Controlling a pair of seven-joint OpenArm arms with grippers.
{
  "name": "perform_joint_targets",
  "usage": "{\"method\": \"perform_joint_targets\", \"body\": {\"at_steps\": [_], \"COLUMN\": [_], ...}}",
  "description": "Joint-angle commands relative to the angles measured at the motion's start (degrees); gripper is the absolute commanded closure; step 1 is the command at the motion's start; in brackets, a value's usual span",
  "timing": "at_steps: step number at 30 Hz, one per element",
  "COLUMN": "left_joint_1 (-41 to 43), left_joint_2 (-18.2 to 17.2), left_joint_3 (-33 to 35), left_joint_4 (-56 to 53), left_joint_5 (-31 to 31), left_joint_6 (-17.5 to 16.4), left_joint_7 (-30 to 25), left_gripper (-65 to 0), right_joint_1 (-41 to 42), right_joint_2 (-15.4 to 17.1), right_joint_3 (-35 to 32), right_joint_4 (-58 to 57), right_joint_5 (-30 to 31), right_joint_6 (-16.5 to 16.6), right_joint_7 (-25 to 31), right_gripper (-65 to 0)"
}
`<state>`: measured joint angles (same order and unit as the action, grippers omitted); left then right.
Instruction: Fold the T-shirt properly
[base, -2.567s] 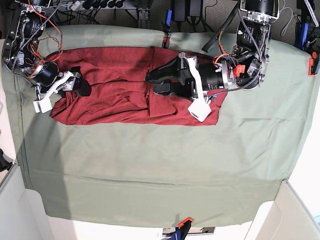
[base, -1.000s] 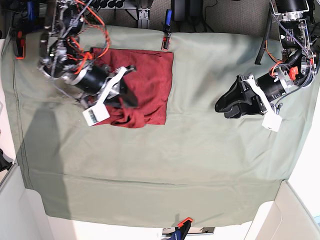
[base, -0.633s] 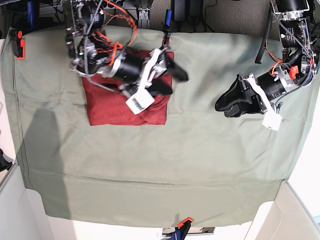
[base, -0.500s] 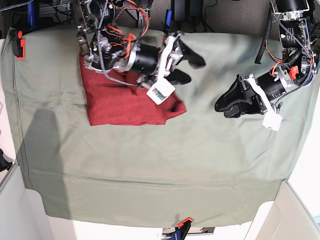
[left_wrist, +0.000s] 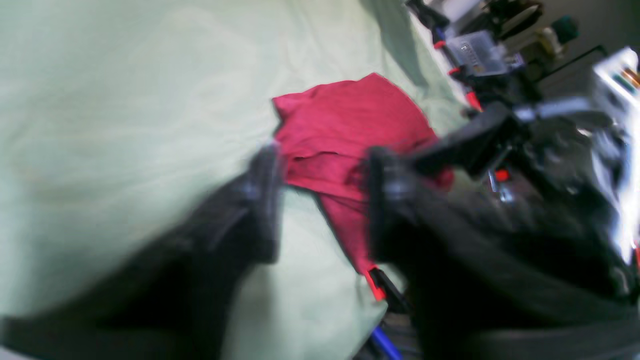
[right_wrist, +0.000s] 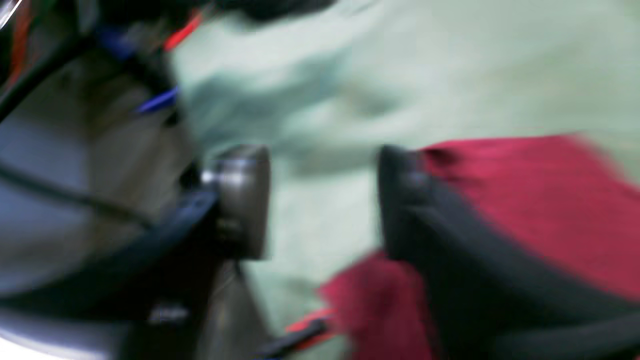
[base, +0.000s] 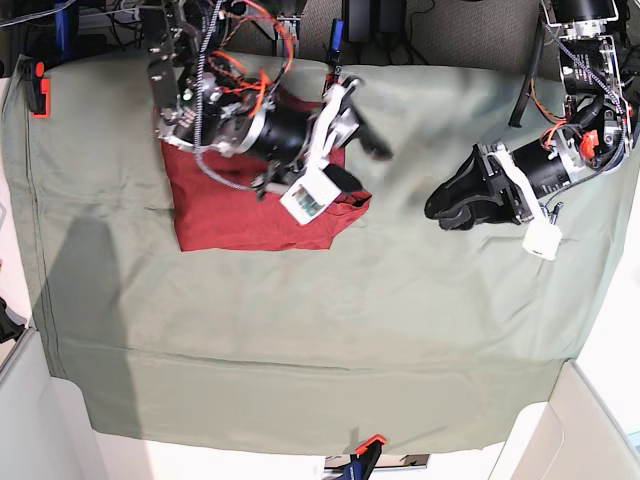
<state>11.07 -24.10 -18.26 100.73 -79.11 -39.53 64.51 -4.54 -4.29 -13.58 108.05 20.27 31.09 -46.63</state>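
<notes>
- We had the T-shirt (base: 240, 212) as a compact bundle on the pale green sheet (base: 300, 350), over on the right arm's side of the table.
- Our right hand (right_wrist: 322, 200) was over the bundle's inner end, fingers apart, nothing gripped.
- Our left hand (left_wrist: 322, 200) was well apart from the shirt, its fingers parted around nothing.
- We judged the main folding largely done and the step in hand to be tidying the last fold, since a loose flap (base: 351, 210) stuck out past the inner edge.
- Next, we needed to lift the right hand clear, then tuck or flatten that flap.
- We had to watch for a fingertip snagging the soft layers and pulling them open.
</notes>
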Motion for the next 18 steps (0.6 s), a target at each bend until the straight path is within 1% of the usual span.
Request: {"method": "perform_joint_targets", "body": {"at_steps": [1, 2, 3, 4, 5, 7, 9, 11, 12, 13, 16, 18], "left_joint_1": [0.2, 1.0, 1.8, 2.6, 3.5, 4.9, 5.1, 4.4, 4.0, 3.5, 2.6, 2.6], "left_joint_2": [-0.8, -0.8, -0.8, -0.8, -0.8, -0.8, -0.5, -0.5, -0.5, -0.5, -0.5, -0.1], "left_joint_3": [0.8, 2.2, 4.1, 6.3, 8.8, 14.2, 19.7, 24.1, 25.9, 27.4, 31.9, 35.0], "left_joint_4": [3.0, 5.2, 7.6, 9.9, 11.9, 14.8, 15.6, 15.1, 14.5, 13.7, 12.6, 12.6], "left_joint_5": [-2.5, -2.5, -2.2, -0.7, 2.2, 10.1, 19.3, 28.3, 31.2, 32.4, 32.5, 32.4], "left_joint_6": [-0.5, -0.5, -0.5, -0.5, -0.5, -0.5, -0.5, -0.5, -0.5, -0.5, -0.5, -0.5], "left_joint_7": [-0.8, -0.9, -0.9, -1.3, -2.6, -6.9, -10.6, -14.2, -15.7, -16.7, -16.7, -16.7], "left_gripper": [-10.9, -4.7, -0.3, 0.0, 0.0, 0.0, 0.0, 0.0, 0.0, 0.0, 0.0, 0.0], "right_joint_1": [1.5, 2.3, 3.2, 4.2, 5.2, 7.1, 8.6, 9.2, 9.3, 9.4, 11.2, 12.9], "right_joint_2": [-0.3, -0.3, -0.1, 0.2, 0.7, 2.0, 3.4, 4.9, 5.8, 6.5, 8.4, 8.8], "right_joint_3": [2.0, 4.3, 6.7, 9.2, 11.6, 16.0, 20.0, 23.3, 24.5, 25.4, 25.8, 25.8], "right_joint_4": [1.1, 1.1, 1.1, 1.1, 1.1, 1.0, 0.2, -1.6, -2.7, -4.1, -9.3, -13.0], "right_joint_5": [-0.7, -2.1, -3.5, -4.5, -4.9, -4.9, -4.9, -4.9, -4.8, -4.8, -4.8, -4.8], "right_joint_6": [0.1, 0.1, 0.0, 0.0, -0.3, -1.6, -2.8, -2.8, -2.8, -2.8, -2.8, -2.8], "right_joint_7": [1.4, 1.5, 1.7, 1.7, 1.9, 1.9, 2.0, 3.1, 4.3, 5.3, 6.6, 6.8], "right_gripper": [-9.8, 0.0, 0.0, 0.0, 0.0, 0.0, 0.0, 0.0, 0.0, 0.0, 0.0, 0.0]}}
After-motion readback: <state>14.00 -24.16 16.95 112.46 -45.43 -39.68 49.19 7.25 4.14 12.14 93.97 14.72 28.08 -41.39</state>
